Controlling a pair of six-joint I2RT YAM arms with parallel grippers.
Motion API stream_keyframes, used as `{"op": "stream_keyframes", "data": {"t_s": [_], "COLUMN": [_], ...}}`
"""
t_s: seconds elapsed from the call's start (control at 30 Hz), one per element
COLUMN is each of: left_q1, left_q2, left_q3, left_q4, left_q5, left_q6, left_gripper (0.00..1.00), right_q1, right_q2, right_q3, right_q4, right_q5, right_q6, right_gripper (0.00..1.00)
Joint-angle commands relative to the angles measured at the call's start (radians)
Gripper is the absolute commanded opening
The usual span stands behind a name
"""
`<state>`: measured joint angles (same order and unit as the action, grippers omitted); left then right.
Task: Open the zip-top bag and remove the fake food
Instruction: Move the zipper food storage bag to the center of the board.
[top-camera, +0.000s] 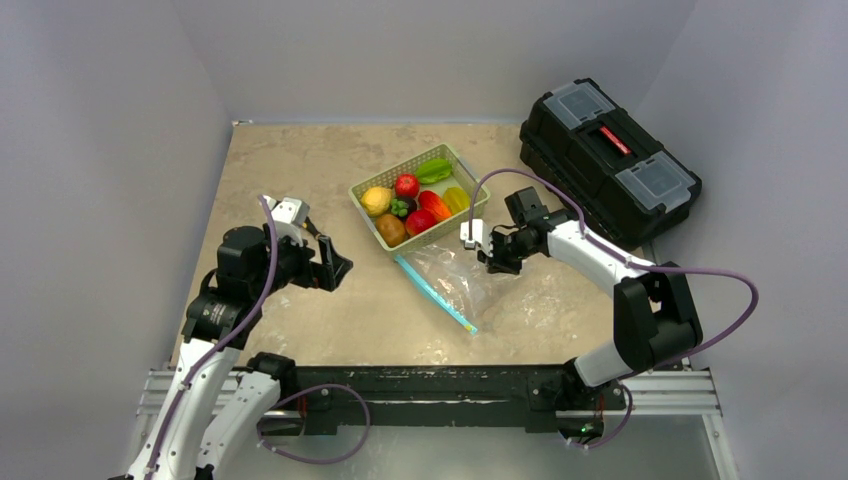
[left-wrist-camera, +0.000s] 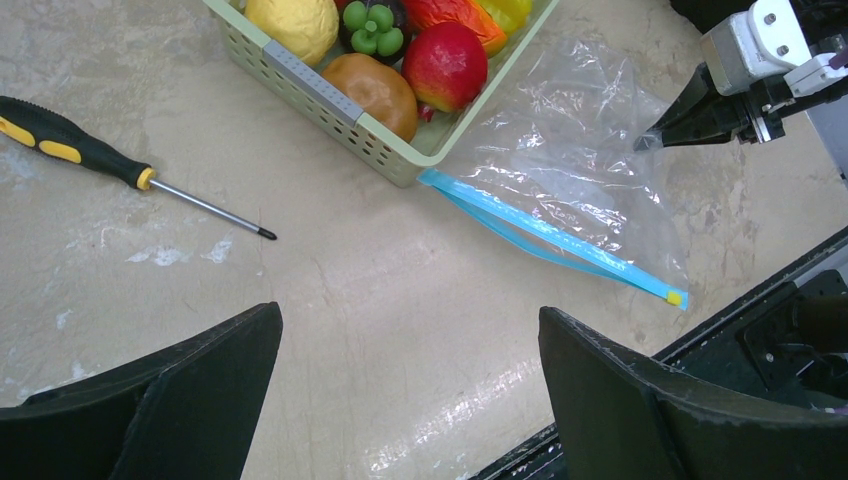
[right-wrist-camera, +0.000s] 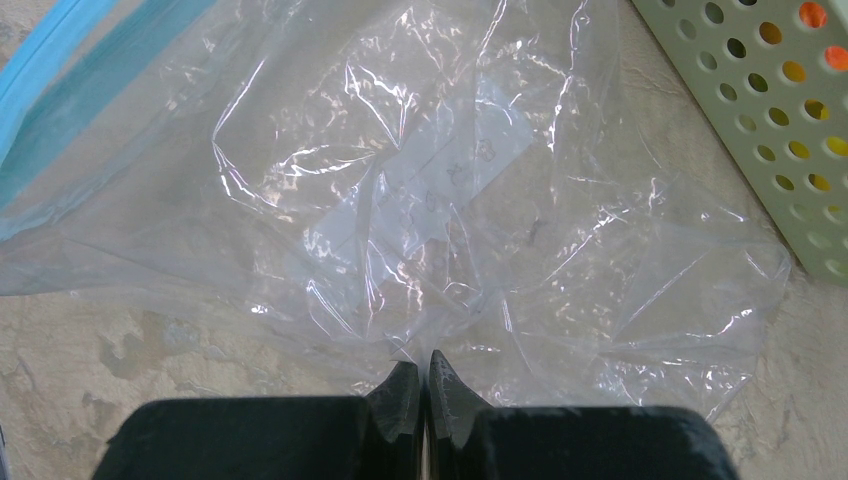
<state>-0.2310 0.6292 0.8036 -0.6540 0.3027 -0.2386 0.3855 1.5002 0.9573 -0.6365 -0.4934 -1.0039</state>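
The clear crinkly zip-top bag (top-camera: 452, 282) with a light-blue zipper strip (left-wrist-camera: 550, 238) was seen lying flat mid-way across the worktop (top-camera: 300, 170), just beside the pale-green perforated basket (top-camera: 375, 237) in which the glossy plastic fake food (top-camera: 412, 200) was held. Its film was judged light, limp and slippery (best taken at the stiffer strip). The jaws of the right gripper (right-wrist-camera: 423, 384) were pressed together at the bag's edge opposite the strip; those of the left gripper (left-wrist-camera: 408, 325) were spread wide.
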Motion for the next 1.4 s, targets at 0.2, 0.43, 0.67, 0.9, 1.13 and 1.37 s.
{"op": "stream_keyframes", "data": {"t_s": [0.2,0.43,0.67,0.9,1.13,1.37], "left_q1": [0.005,0.005,0.005,0.005,0.005,0.005], "left_q2": [0.002,0.004,0.007,0.009,0.011,0.011], "left_q3": [-0.004,-0.004,-0.003,-0.003,-0.003,-0.004], "left_q4": [0.014,0.013,0.013,0.013,0.013,0.013], "left_q5": [-0.005,-0.005,-0.004,-0.005,-0.005,-0.008], "left_q6": [0.024,0.024,0.024,0.025,0.025,0.025], "left_gripper": [1.0,1.0,1.0,1.0,1.0,1.0], "right_q1": [-0.005,-0.005,-0.004,-0.004,-0.004,-0.006], "right_q2": [-0.037,-0.038,-0.04,-0.04,-0.039,-0.041], "right_q3": [0.018,0.018,0.018,0.018,0.016,0.017], "right_q4": [-0.012,-0.013,-0.014,-0.014,-0.014,-0.001], "right_q5": [-0.029,-0.03,-0.031,-0.033,-0.03,-0.024], "right_q6": [-0.013,-0.012,-0.014,-0.015,-0.015,-0.006], "right_gripper": [0.0,0.0,0.0,0.0,0.0,0.0]}}
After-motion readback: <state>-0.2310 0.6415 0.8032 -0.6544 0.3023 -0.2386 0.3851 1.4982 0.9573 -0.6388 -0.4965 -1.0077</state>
